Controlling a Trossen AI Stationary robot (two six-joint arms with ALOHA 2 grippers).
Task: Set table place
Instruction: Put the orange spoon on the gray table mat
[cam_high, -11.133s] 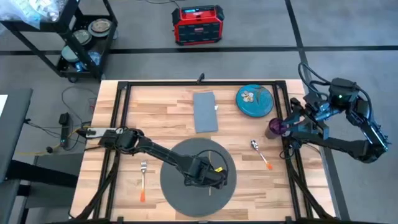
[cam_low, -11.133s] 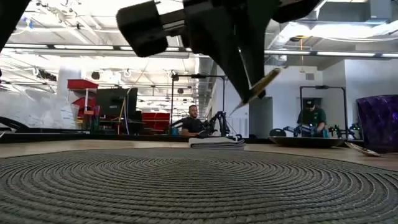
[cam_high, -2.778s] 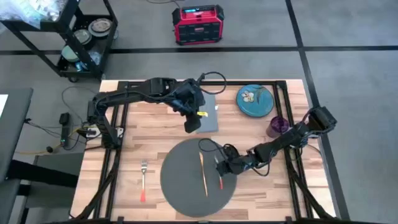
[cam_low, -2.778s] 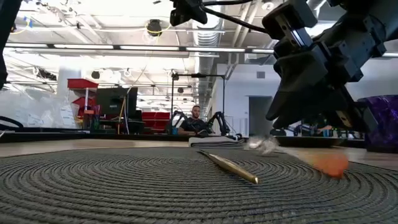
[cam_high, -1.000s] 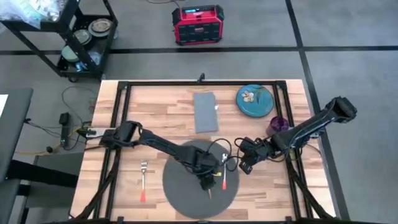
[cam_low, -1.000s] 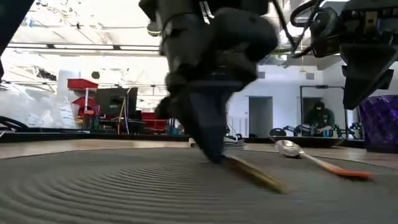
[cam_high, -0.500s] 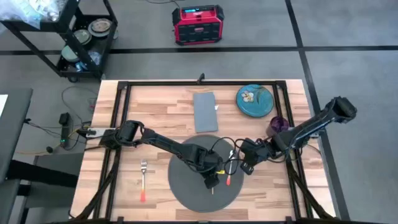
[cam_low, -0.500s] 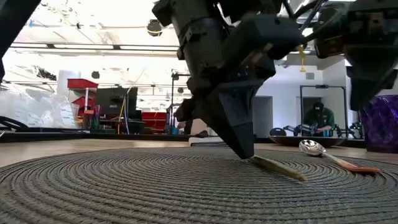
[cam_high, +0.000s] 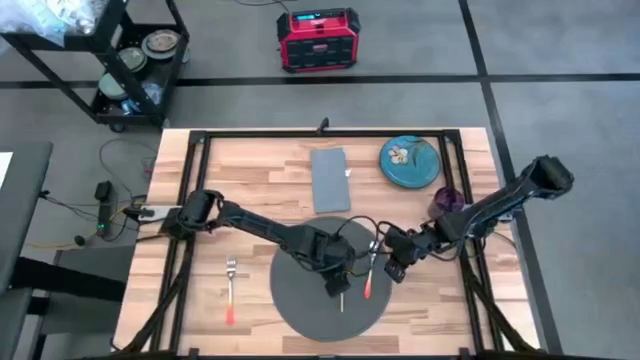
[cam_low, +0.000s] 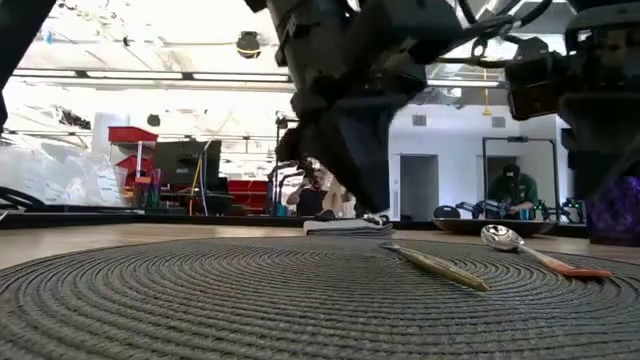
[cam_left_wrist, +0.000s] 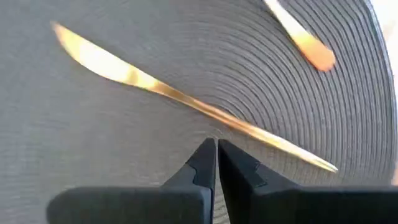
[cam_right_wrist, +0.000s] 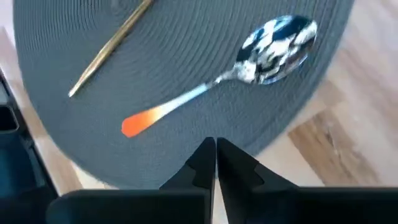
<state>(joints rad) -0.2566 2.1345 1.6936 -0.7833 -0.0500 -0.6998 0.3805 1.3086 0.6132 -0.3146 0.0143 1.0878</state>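
Placemat (cam_high: 300, 295) judged limp, grippy; edge pinch advised | left gripper (cam_left_wrist: 216, 146) fingers together, empty, above knife (cam_left_wrist: 180, 96) | right gripper (cam_right_wrist: 215, 144) fingers together, empty, near spoon (cam_right_wrist: 249, 71)

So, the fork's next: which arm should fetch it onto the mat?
Left, probably. The fork lies on the table's left side, left of the placemat, nearer the left gripper. The right gripper sits at the mat's right edge, by the spoon.

Gold knife (cam_low: 437, 266), spoon (cam_low: 528, 250), on placemat (cam_low: 200, 300), apparently
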